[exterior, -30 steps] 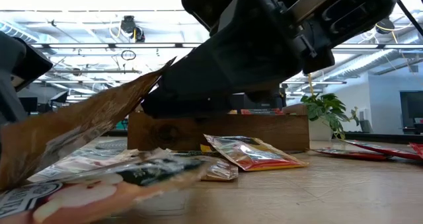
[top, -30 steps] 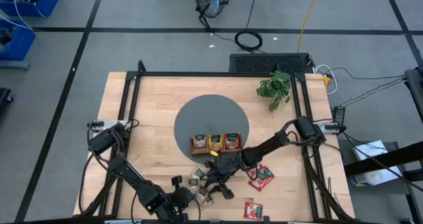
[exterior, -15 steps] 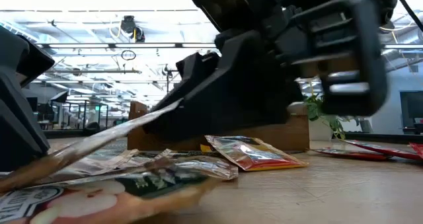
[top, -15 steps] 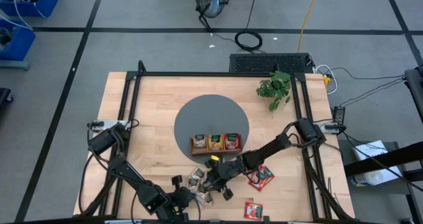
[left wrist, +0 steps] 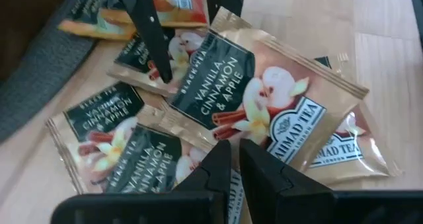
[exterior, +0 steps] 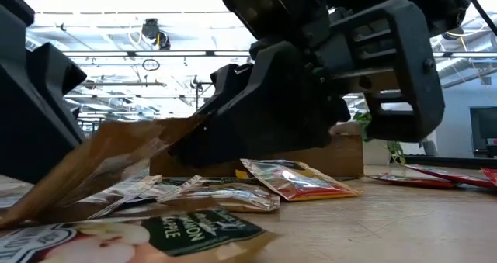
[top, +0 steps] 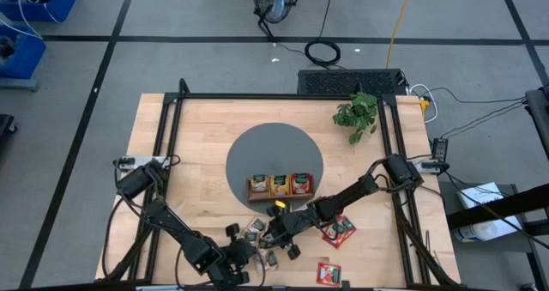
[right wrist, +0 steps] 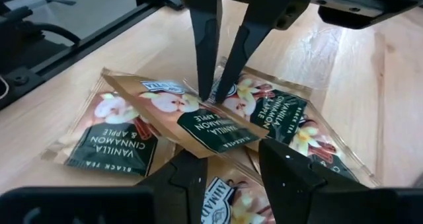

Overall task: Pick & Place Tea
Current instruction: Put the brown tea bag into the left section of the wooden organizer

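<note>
Just in front of the wooden tray (top: 280,185), both pincers meet over a heap of beige tea packets (left wrist: 264,105). Left pincer (left wrist: 231,168) is pinching one packet's edge, lifting it at a tilt; right pincer (right wrist: 228,174) is spread above the same heap, holding nothing. Tray compartments already hold some tea. Red packets (top: 338,229) lie right of tray on desk (top: 197,136), so plenty left, approx. half by my guess.

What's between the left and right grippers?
A beige vanilla-cinnamon-apple packet, pinched by the left gripper, tilted over other packets just ahead of the open right gripper: right wrist view.
</note>
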